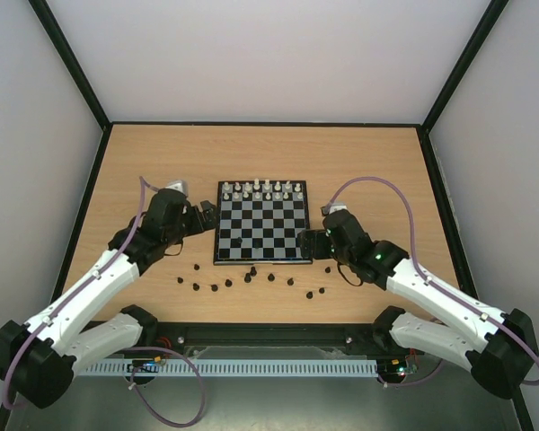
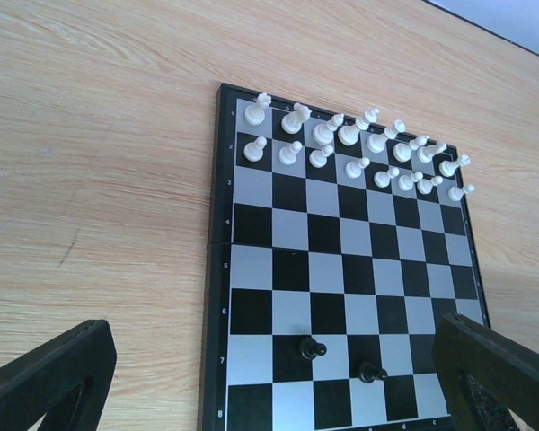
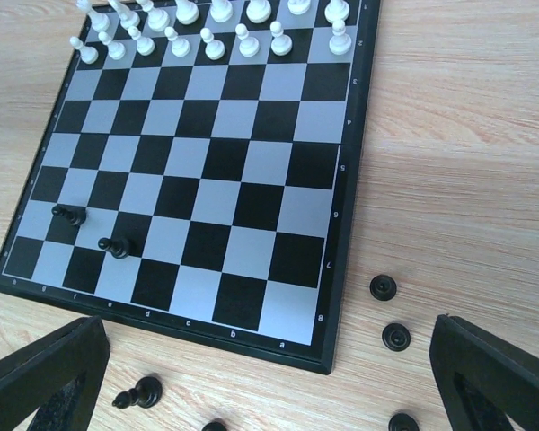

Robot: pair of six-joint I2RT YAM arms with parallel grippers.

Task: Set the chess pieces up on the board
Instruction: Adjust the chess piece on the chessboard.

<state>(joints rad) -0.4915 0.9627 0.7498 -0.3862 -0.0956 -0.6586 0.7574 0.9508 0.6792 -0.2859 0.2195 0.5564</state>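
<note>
The board (image 1: 262, 235) lies mid-table. White chess pieces (image 1: 261, 189) fill its two far rows. Two black pawns (image 1: 242, 241) stand on its near left squares; they also show in the left wrist view (image 2: 313, 347) and the right wrist view (image 3: 117, 245). Several black pieces (image 1: 248, 277) lie scattered on the wood in front of the board. My left gripper (image 1: 208, 215) is open and empty at the board's left edge, its fingers (image 2: 54, 377) wide apart. My right gripper (image 1: 307, 244) is open and empty at the board's near right corner, above loose black pieces (image 3: 395, 337).
A black piece (image 3: 137, 393) stands upright just in front of the board's near edge (image 3: 162, 328). Dark-framed walls (image 1: 90, 180) enclose the wooden table on the left, right and back. Bare wood (image 1: 368, 162) stretches behind and beside the board.
</note>
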